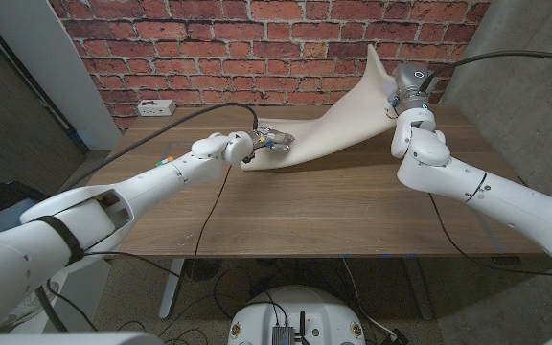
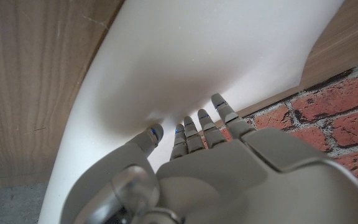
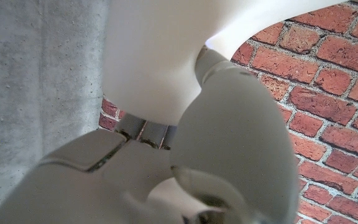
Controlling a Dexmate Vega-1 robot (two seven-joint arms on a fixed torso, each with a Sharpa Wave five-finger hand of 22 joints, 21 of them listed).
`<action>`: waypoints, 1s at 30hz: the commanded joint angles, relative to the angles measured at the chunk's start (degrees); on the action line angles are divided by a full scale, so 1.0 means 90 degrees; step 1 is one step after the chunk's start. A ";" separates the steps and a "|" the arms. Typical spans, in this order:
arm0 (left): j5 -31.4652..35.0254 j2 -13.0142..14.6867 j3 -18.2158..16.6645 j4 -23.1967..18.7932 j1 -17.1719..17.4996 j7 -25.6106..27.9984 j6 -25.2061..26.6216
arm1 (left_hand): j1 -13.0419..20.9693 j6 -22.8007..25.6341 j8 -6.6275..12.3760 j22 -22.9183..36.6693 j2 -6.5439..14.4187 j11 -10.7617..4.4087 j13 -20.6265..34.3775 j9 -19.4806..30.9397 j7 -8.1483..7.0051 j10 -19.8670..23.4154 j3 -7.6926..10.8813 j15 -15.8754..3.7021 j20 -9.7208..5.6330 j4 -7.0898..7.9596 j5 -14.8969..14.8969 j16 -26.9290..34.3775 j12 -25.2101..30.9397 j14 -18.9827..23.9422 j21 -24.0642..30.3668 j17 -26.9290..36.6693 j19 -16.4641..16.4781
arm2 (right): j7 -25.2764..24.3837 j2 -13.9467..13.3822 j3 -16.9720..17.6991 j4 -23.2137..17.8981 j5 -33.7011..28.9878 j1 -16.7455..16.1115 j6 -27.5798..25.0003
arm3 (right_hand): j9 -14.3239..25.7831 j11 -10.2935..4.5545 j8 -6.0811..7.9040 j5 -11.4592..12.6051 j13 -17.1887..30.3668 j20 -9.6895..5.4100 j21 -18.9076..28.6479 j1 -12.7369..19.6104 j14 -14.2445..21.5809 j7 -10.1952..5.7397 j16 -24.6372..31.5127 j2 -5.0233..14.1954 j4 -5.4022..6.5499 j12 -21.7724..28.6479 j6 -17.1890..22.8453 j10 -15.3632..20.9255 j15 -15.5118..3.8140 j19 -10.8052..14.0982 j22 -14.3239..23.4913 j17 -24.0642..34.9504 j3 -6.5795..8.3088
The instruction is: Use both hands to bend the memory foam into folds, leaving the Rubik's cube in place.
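The white memory foam (image 1: 338,125) lies with one end on the wooden table (image 1: 305,211) and sweeps up to the right into a raised tip near the brick wall. My left hand (image 1: 260,143) is on the low end; in the left wrist view its fingertips (image 2: 197,127) and thumb dig into the foam (image 2: 210,56), denting it. My right hand (image 1: 408,94) grips the raised end high above the table's back right. Seen from the right wrist, the foam (image 3: 154,56) is right against that hand (image 3: 229,143).
A white power strip (image 1: 156,106) lies at the table's back left, and a black cable (image 1: 151,139) runs across the table beside my left arm. A brick wall (image 1: 257,48) stands close behind and a grey concrete pillar (image 1: 525,86) on the right.
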 commanded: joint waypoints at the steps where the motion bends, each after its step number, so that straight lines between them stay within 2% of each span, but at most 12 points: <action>1: -0.0061 -0.0002 -0.0137 -0.0066 0.0031 -0.0178 -0.0133 | 0.0048 0.0056 0.0017 0.0012 -0.0013 -0.0001 0.0018 0.0019 -0.0002 0.0043 0.0058 -0.0188 0.0013 -0.0003 0.0009 -0.0007 0.0032 0.0065 0.0000 0.0001 0.0042 | 0.1574 -0.0416 -0.0437 -0.0065 -0.1666 0.0371 0.0238 | 0.0159 -0.0088 0.0286 0.0127 -0.0089 -0.0683 0.0107 -0.0213 -0.0148 -0.0137 0.0137 -0.0058 0.0119 0.0277 -0.0023 -0.0145 -0.0659 -0.0334 0.0134 0.0525 0.0253; 6: -0.0041 -0.0032 -0.0131 -0.0046 0.0023 -0.0264 -0.0090 | 0.0055 0.0049 0.0009 0.0012 -0.0012 0.0008 0.0018 0.0019 -0.0006 0.0034 0.0072 -0.0190 0.0014 -0.0014 0.0007 -0.0012 0.0023 0.0066 -0.0005 0.0001 0.0043 | 0.1863 -0.0231 -0.0140 -0.0025 -0.2042 0.0187 0.0564 | 0.0159 -0.0088 0.0286 0.0127 -0.0089 -0.0683 0.0107 -0.0213 -0.0148 -0.0137 0.0137 -0.0059 0.0119 0.0277 -0.0023 -0.0145 -0.0659 -0.0334 0.0134 0.0525 0.0253; 11: -0.0013 -0.0056 -0.0108 -0.0013 0.0013 -0.0348 -0.0009 | 0.0070 0.0021 -0.0007 0.0013 0.0002 0.0006 0.0019 0.0019 0.0012 0.0019 0.0096 -0.0202 0.0012 -0.0031 0.0008 -0.0019 0.0012 0.0062 -0.0010 0.0001 0.0047 | 0.1583 0.0218 0.0410 0.0074 -0.1858 -0.0161 0.0889 | 0.0159 -0.0088 0.0286 0.0127 -0.0089 -0.0683 0.0107 -0.0213 -0.0148 -0.0137 0.0137 -0.0059 0.0119 0.0277 -0.0023 -0.0145 -0.0659 -0.0334 0.0134 0.0525 0.0253; 21: -0.0014 -0.0028 -0.0109 -0.0011 0.0055 -0.0435 0.0149 | 0.0104 -0.0038 -0.0034 0.0014 0.0018 -0.0005 0.0020 0.0019 0.0017 -0.0018 0.0145 -0.0179 0.0009 -0.0071 0.0007 -0.0037 -0.0012 0.0036 -0.0022 0.0000 0.0051 | 0.1191 0.1084 0.0676 0.0309 -0.2082 -0.0330 0.1164 | 0.0159 -0.0088 0.0286 0.0127 -0.0089 -0.0683 0.0107 -0.0213 -0.0148 -0.0137 0.0137 -0.0059 0.0119 0.0277 -0.0023 -0.0145 -0.0659 -0.0334 0.0134 0.0525 0.0253; 30: -0.0040 0.0027 -0.0134 -0.0068 0.0113 -0.0394 0.0152 | 0.0136 -0.0063 -0.0042 0.0015 0.0039 0.0006 0.0021 0.0019 0.0034 -0.0043 0.0187 -0.0160 0.0002 -0.0103 0.0006 -0.0045 -0.0026 0.0020 -0.0030 -0.0001 0.0054 | 0.0753 0.1855 0.0970 0.0415 -0.1701 -0.0457 0.1283 | 0.0159 -0.0088 0.0286 0.0127 -0.0089 -0.0683 0.0107 -0.0213 -0.0148 -0.0137 0.0137 -0.0059 0.0119 0.0277 -0.0023 -0.0145 -0.0659 -0.0334 0.0134 0.0525 0.0253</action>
